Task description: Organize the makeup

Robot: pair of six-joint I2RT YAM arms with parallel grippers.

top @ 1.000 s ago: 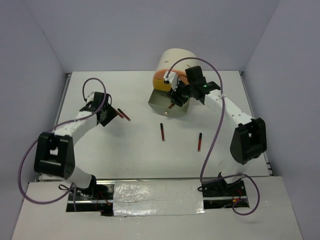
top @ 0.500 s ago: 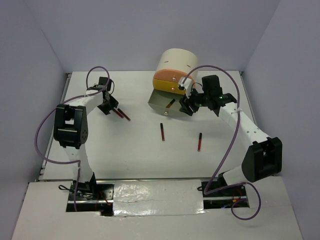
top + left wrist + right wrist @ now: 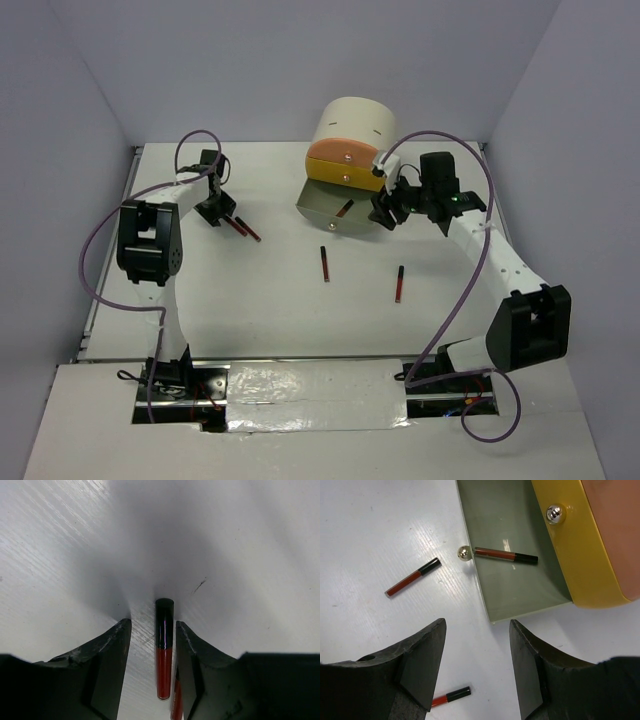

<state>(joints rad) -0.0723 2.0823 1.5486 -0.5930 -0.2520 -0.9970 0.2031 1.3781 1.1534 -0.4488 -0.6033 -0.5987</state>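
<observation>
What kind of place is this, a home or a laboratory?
Probably a laboratory test booth: plain grey walls enclose a white table, and the left arm and right arm are bolted at its taped near edge.

Five thin dark-red and black makeup sticks, each capped black at one end, all lying flat. One pair (image 3: 242,227) lies side by side, slanted, on the left of the white tabletop (image 3: 280,300). Of these, one stick (image 3: 164,647) lies in the gap between the left gripper's (image 3: 152,624) spread fingers, black cap pointing away, and its twin (image 3: 176,705) is mostly hidden beside it. A third stick (image 3: 325,263) lies mid-tabletop, a fourth (image 3: 400,284) right of it. The fifth (image 3: 506,555) rests inside the open grey-green drawer (image 3: 520,595).
</observation>
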